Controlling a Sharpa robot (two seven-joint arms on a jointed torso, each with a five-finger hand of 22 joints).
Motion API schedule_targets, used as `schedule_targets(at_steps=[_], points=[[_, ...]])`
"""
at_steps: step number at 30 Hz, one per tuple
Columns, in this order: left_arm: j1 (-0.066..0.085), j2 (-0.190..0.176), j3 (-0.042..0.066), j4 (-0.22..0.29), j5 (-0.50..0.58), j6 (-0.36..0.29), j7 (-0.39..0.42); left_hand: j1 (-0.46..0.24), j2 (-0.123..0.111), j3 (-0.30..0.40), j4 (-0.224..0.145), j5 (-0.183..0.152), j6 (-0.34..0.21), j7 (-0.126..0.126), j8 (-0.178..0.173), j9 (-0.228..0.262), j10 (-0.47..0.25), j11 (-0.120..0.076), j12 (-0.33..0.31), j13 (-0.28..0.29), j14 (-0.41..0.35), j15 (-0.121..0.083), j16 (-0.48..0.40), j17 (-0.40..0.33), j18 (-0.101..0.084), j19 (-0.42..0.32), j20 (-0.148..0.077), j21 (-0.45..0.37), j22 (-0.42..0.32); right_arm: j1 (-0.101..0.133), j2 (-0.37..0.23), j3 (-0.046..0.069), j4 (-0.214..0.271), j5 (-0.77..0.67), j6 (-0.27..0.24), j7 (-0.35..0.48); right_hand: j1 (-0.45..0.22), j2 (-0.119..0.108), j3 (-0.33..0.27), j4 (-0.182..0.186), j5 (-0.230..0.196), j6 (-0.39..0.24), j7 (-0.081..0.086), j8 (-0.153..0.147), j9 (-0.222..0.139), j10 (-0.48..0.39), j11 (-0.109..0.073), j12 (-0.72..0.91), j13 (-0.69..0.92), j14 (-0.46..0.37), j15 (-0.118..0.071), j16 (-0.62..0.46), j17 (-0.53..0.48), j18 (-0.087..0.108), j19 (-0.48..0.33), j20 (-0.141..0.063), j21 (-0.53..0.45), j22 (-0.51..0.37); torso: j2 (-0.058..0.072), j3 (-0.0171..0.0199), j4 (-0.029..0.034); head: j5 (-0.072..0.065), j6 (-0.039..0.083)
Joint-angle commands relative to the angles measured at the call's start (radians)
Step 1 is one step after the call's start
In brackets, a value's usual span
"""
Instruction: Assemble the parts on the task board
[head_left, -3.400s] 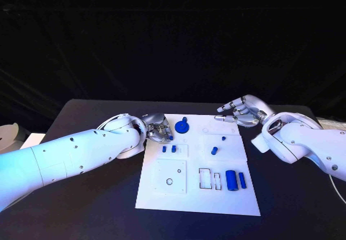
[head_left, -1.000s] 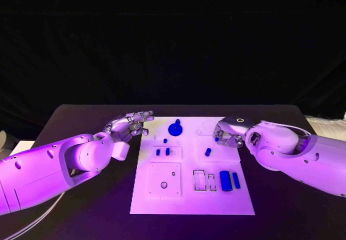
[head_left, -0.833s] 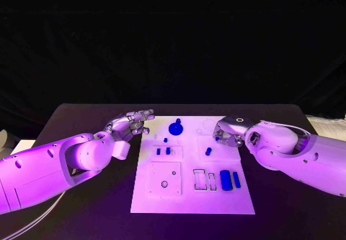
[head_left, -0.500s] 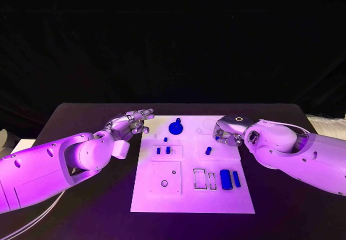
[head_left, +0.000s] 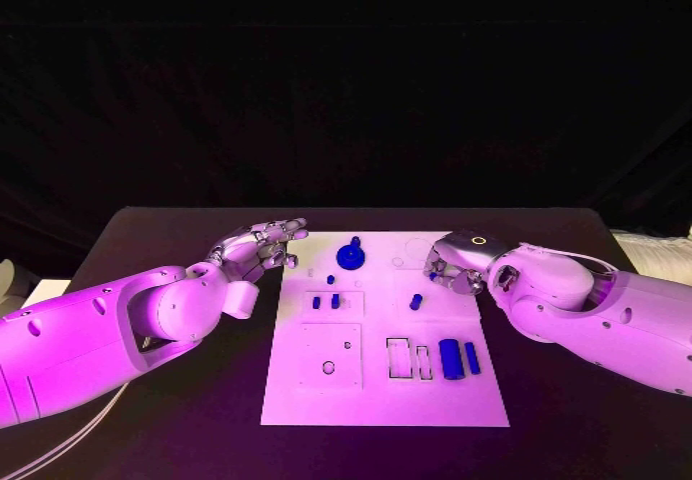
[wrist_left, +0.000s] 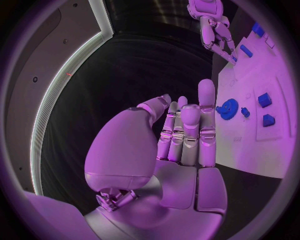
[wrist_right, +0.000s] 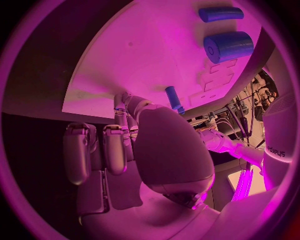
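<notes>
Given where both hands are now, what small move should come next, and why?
Probably the right hand should lift the small blue peg it already has between its fingers. It has closed on the peg, and the left hand is open, off the board's edge.

Left hand (head_left: 261, 247) raised, fingers (wrist_left: 187, 131) straight and close together, holding nothing. Right hand (head_left: 451, 268) lowered, fingers (wrist_right: 100, 150) curled inward.

head cam looking down from above at table (head_left: 173, 225), whole task board (head_left: 378, 400) in frame | left wrist cam sitting close behind left hand (wrist_left: 178, 145), facing across board | right wrist cam sitting close behind right hand (wrist_right: 134, 145), facing board | all sharing the board
</notes>
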Motion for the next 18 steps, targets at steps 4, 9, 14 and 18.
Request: schedule_targets(at_steps=[4, 9, 14, 18], points=[[0.000, -0.001, 0.000, 0.000, -0.013, 0.025, 0.000, 0.003, 0.008, -0.001, -0.009, 0.004, -0.006, 0.006, 0.004, -0.002, -0.008, 0.001, 0.004, 0.001, -0.009, 0.001, -0.005, -0.005, 0.011, -0.009, 0.001, -0.006, -0.001, 0.001, 0.000, 0.002, 0.009, 0.009, -0.089, 0.019, -0.013, -0.004, 0.012, -0.001, 0.003, 0.005, 0.014, -0.003, 0.015, 0.007, 0.003, 0.001, -0.003, 0.077, 0.002, -0.002, 0.119, 0.006, 0.020, -0.001, -0.003, 0.082, 0.000, -0.0001, 0.0007, 0.000, 0.001], [0.000, -0.002, 0.000, 0.000, -0.020, 0.028, -0.007, -0.001, 0.009, -0.005, -0.010, 0.005, -0.016, 0.010, 0.003, -0.003, -0.019, 0.005, 0.008, 0.000, -0.009, 0.004, -0.002, -0.004, 0.010, -0.010, 0.003, -0.008, -0.003, 0.001, -0.008, 0.003, 0.019, 0.013, -0.097, 0.017, -0.023, -0.007, 0.026, -0.004, 0.002, 0.003, 0.016, -0.005, 0.016, 0.007, 0.005, 0.001, -0.008, 0.077, 0.003, 0.000, 0.121, 0.005, 0.020, 0.001, -0.002, 0.084, 0.000, -0.0002, 0.0005, -0.001, 0.003], [0.000, -0.003, 0.000, 0.000, -0.026, 0.030, -0.008, -0.002, 0.009, -0.006, -0.011, 0.005, -0.019, 0.011, 0.002, -0.003, -0.024, 0.006, 0.010, 0.000, -0.011, 0.005, -0.002, -0.008, 0.010, -0.010, 0.003, -0.009, -0.004, 0.002, -0.015, 0.004, 0.029, 0.016, -0.105, 0.015, -0.027, -0.013, 0.029, -0.006, 0.002, 0.004, 0.016, -0.005, 0.017, 0.007, 0.005, 0.001, -0.010, 0.077, 0.004, -0.001, 0.120, 0.005, 0.021, 0.002, -0.002, 0.084, 0.000, 0.0000, -0.0008, -0.002, 0.002], [0.000, -0.004, 0.000, -0.001, -0.027, 0.032, -0.008, -0.002, 0.009, -0.006, -0.011, 0.005, -0.019, 0.011, 0.002, -0.003, -0.024, 0.006, 0.010, 0.000, -0.011, 0.005, -0.002, -0.008, 0.010, -0.010, 0.003, -0.009, -0.004, 0.002, -0.024, 0.006, 0.044, 0.019, -0.117, 0.016, -0.029, -0.017, 0.034, -0.009, 0.002, 0.004, 0.017, -0.005, 0.018, 0.007, 0.005, 0.001, -0.011, 0.077, 0.004, -0.001, 0.120, 0.005, 0.021, 0.002, -0.002, 0.084, 0.000, -0.0002, 0.0004, -0.002, 0.002]])
